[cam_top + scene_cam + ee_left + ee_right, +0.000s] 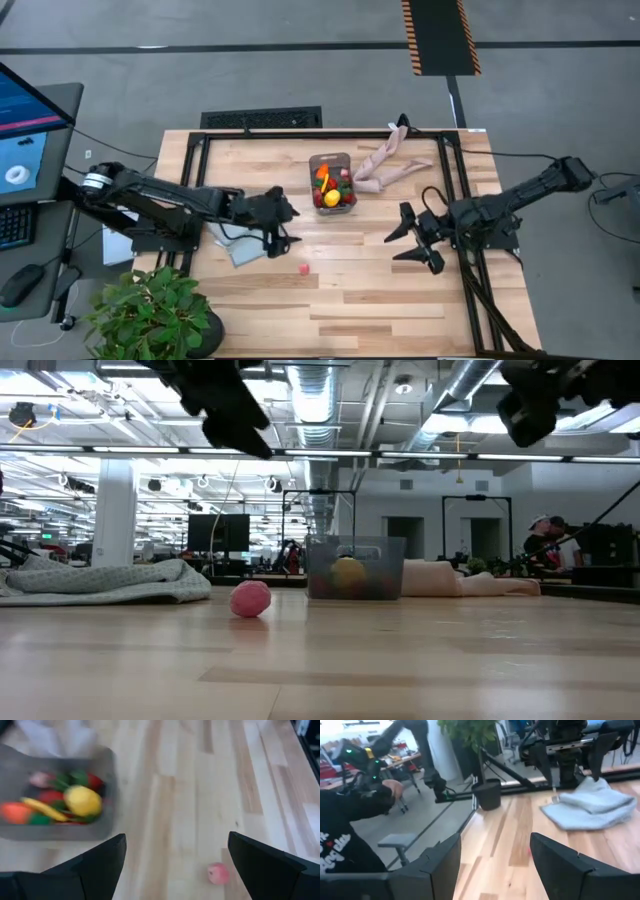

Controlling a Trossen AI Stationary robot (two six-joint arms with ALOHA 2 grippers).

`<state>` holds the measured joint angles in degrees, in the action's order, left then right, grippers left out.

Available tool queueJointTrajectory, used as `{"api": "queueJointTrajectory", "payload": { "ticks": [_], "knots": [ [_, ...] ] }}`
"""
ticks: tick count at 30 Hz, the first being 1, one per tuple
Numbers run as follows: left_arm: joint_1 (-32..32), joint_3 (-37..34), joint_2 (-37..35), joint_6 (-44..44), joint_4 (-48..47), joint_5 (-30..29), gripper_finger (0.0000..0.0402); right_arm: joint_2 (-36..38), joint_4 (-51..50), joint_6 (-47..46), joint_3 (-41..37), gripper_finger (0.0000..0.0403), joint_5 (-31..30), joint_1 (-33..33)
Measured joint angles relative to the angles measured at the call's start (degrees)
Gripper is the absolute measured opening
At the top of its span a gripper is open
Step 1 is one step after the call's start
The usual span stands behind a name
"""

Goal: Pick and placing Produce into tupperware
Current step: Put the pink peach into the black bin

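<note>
Tub [332, 181] at table [400, 300] centre-rear, already loaded w/ most produce: lemon [82, 800], carrot, banana, red pcs. One pink piece [303, 268] left out on bare wood, near left pincer [281, 231], prob. a berry, too small to confirm. Left pincer wide, holding nothing, raised above table. Right pincer [408, 243] wide, empty, waiting at right side. Task nearly done; one item outstanding
</note>
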<state>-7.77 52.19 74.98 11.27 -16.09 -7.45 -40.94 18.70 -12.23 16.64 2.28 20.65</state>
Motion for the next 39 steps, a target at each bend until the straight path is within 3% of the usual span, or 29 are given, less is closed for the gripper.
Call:
{"api": "queueJointTrajectory", "payload": {
  "ticks": [5, 15, 28, 39],
  "knots": [
    [-0.38, 0.01, 7.99, -0.12, 2.88, 5.67, 0.0339, -0.75, 2.97, 0.17, -1.99, 0.026, -3.91, 5.42],
    [-3.81, -0.03, 20.17, -0.36, 7.49, 5.69, 0.0327, -0.27, 6.23, 1.7, -2.99, 0.026, -3.97, 11.77],
    [-8.53, 0.04, 26.98, 1.97, 15.44, 5.66, 0.0316, -0.32, 5.79, 1.64, -2.99, 0.026, -5.6, 11.97],
    [-8.55, 0.01, 28.47, 5.34, 13.19, 2.98, 0.0315, -0.32, 5.75, 1.64, -2.98, 0.026, -5.61, 11.97]
  ]
}}
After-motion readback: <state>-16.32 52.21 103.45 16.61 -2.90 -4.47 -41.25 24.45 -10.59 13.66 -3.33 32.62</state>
